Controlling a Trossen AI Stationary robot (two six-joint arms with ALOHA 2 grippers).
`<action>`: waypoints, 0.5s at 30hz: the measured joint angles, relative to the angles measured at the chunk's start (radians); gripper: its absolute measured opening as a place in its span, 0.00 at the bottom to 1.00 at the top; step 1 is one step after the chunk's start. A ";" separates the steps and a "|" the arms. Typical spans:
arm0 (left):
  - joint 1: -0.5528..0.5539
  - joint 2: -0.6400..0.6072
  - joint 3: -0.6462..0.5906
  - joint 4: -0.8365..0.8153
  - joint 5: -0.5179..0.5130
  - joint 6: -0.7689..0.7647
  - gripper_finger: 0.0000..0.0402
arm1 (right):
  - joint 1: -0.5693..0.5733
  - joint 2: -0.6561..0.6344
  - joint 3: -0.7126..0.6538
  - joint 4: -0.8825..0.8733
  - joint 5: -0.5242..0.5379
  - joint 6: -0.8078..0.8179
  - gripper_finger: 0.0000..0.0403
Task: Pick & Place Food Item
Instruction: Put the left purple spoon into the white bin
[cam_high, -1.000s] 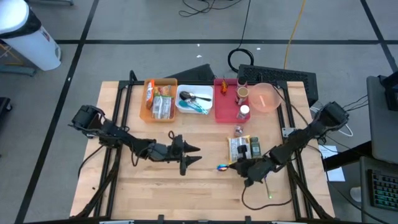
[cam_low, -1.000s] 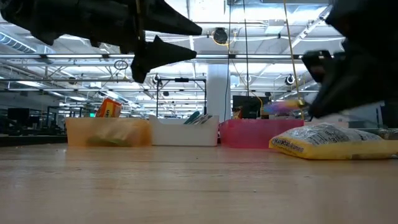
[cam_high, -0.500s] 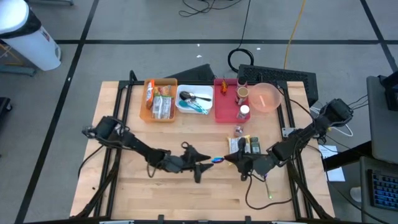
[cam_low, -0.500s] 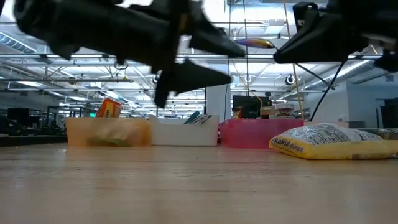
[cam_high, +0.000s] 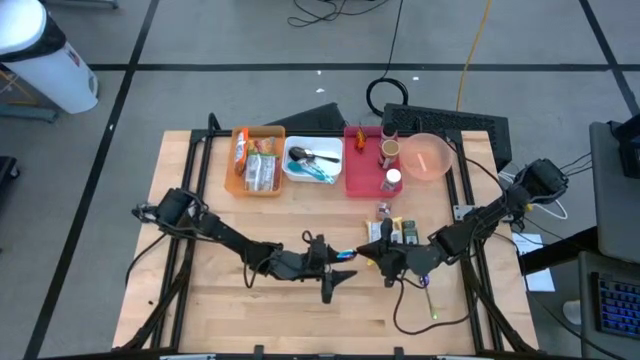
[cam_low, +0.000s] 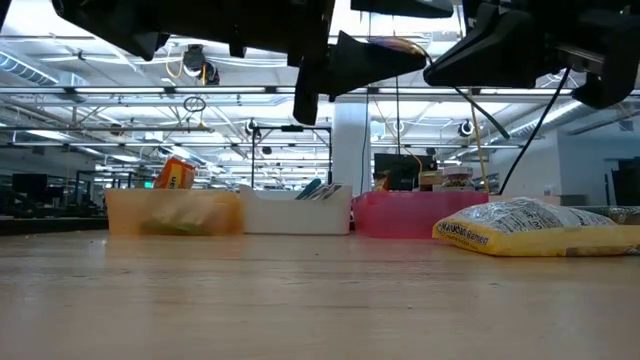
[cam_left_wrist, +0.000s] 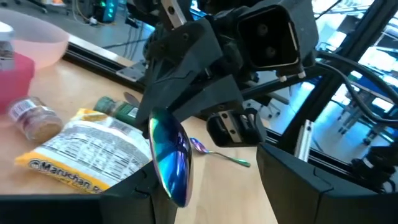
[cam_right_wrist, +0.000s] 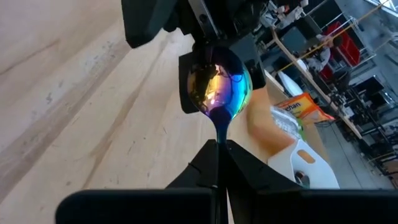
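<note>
- Above the table (cam_high: 300, 310), just left of the noodle packet (cam_high: 385, 238), the right gripper (cam_high: 378, 258) pinches an iridescent spoon (cam_high: 349, 256) by its handle.
- Facing it, the left gripper (cam_high: 338, 272) waits parted with the bowl over one finger; shifting to get it between both before closing should secure the handover.

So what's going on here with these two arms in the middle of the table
It looks like a handover in mid-air. The right gripper is shut on the handle of an iridescent spoon, holding it above the table with the bowl pointed toward the other arm. The left gripper sits right in front of it, fingers open with the spoon's bowl over one of them, not clamped between them. A yellow noodle packet lies beside them, and the orange bin, white bin and red bin line the far edge.
</note>
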 joint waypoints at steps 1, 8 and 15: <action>0.000 0.000 0.000 0.000 -0.005 0.006 0.52 | 0.000 0.000 0.000 -0.005 0.000 0.005 0.00; 0.003 -0.004 -0.002 0.003 -0.024 0.043 0.52 | -0.002 0.000 0.000 -0.037 0.000 0.033 0.00; 0.025 -0.004 -0.002 0.000 -0.040 0.040 0.41 | -0.002 0.000 0.000 -0.076 0.002 0.065 0.00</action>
